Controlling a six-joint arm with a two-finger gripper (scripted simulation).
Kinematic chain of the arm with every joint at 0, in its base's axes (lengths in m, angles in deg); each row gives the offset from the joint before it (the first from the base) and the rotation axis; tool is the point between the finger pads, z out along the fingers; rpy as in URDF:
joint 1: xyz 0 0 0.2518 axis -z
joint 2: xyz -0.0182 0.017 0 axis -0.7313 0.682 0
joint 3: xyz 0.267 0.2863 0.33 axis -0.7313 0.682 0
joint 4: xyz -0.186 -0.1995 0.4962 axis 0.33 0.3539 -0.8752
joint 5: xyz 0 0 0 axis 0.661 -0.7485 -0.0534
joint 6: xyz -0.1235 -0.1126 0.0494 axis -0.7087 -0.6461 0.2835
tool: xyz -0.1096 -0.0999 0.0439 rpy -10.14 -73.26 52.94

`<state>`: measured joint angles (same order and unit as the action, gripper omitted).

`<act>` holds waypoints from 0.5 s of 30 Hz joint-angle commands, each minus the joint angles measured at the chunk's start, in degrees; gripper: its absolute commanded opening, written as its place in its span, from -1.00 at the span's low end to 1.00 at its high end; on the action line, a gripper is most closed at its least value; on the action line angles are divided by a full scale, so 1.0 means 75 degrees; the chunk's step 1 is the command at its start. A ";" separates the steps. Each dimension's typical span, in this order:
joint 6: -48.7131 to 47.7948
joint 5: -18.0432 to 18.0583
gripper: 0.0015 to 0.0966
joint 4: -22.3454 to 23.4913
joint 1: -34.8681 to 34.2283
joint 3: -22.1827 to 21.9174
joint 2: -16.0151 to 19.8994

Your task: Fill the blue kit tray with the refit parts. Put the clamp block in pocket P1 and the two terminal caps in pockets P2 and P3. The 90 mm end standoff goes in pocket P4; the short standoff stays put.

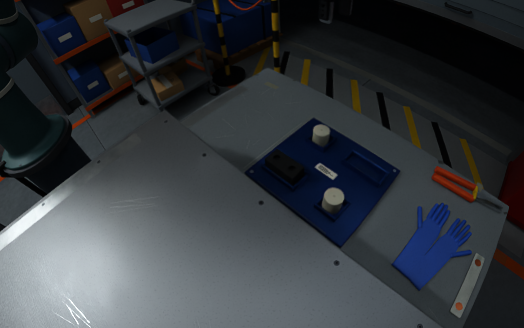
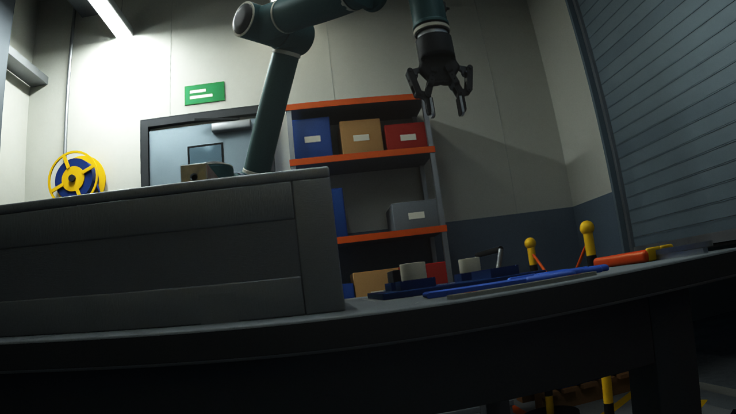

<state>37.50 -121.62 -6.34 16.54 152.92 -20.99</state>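
The black clamp block (image 1: pixel 284 166) sits in a pocket on the left side of the blue kit tray (image 1: pixel 323 177), and two cream terminal caps (image 1: pixel 321 134) (image 1: pixel 333 199) stand upright in the far and near pockets. A long rectangular pocket (image 1: pixel 366 167) on the tray's right side is empty. My gripper (image 2: pixel 445 111) hangs open and empty high above the tray, seen only from the second side camera. No standoffs are in view.
Behind the bench stand a grey trolley (image 1: pixel 159 50) and shelves of boxes (image 2: pixel 361 135), with yellow-black posts. Right of the tray lie an orange-handled tool (image 1: pixel 456 184), blue gloves (image 1: pixel 434 243) and a white strip (image 1: pixel 467 284). A raised grey platform (image 1: pixel 150 235) fills the near left.
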 commanded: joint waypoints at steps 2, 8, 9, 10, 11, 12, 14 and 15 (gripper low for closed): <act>0.0000 -0.0047 0.23 0.0000 0.0000 -0.0028 -0.0008; 0.0000 -0.0091 0.23 0.0000 0.0000 -0.0057 -0.0019; -0.0003 -0.0092 0.23 0.0000 0.0003 -0.0060 -0.0019; -0.0011 -0.0094 0.23 0.0000 0.0011 -0.0064 -0.0018; -0.0027 -0.0097 0.23 0.0001 0.0027 -0.0073 -0.0014; -0.0053 -0.0102 0.23 0.0001 0.0053 -0.0085 -0.0008; -0.0139 -0.0115 0.23 0.0003 0.0140 -0.0125 0.0015; -0.0202 -0.0124 0.23 0.0004 0.0203 -0.0153 0.0033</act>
<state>35.98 -122.56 -6.39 17.91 151.88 -20.71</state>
